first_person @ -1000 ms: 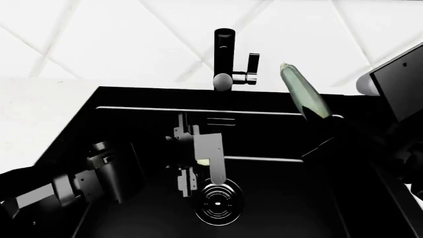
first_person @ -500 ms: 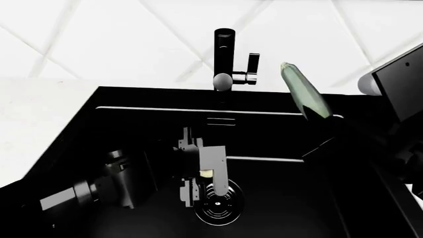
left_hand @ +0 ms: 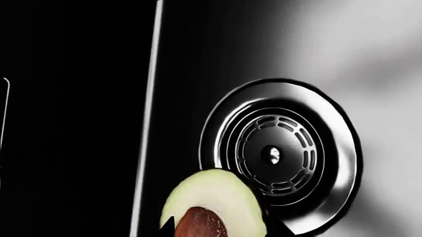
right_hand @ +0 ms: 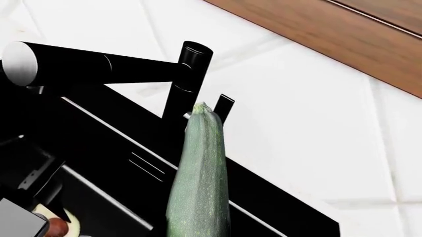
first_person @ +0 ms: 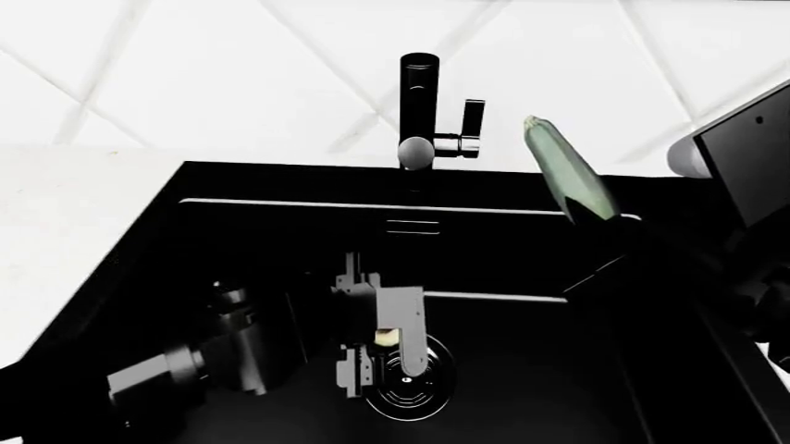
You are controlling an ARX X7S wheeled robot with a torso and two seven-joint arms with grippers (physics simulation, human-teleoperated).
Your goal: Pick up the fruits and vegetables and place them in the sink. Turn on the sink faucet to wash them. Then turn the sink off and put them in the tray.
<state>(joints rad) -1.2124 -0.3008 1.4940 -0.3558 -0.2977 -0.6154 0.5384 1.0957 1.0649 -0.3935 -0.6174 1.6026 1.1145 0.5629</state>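
Low in the centre of the head view, left gripper (first_person: pixel 385 342) clamped on the halved avocado (left_hand: pixel 214 205), only a pale sliver showing between the fingers, poised just above the round drain (first_person: pixel 408 381) on the floor of the sink (first_person: pixel 272 199). Risk here: released from this height, could roll or land flesh-down on the drain ring; lowered too far, fingers could knock the basin floor. Further back, at right of the frame, zucchini (first_person: pixel 568 171) angled up over the sink's right rim, lower end lost in the dark; right gripper presumably closed on it, though jaws not visible, so cannot tell. Loose hold there could mean a slip outside the basin. Farthest, top centre, faucet (first_person: pixel 419 106) with side lever; zucchini tip near it, so a careless swing could strike the lever.
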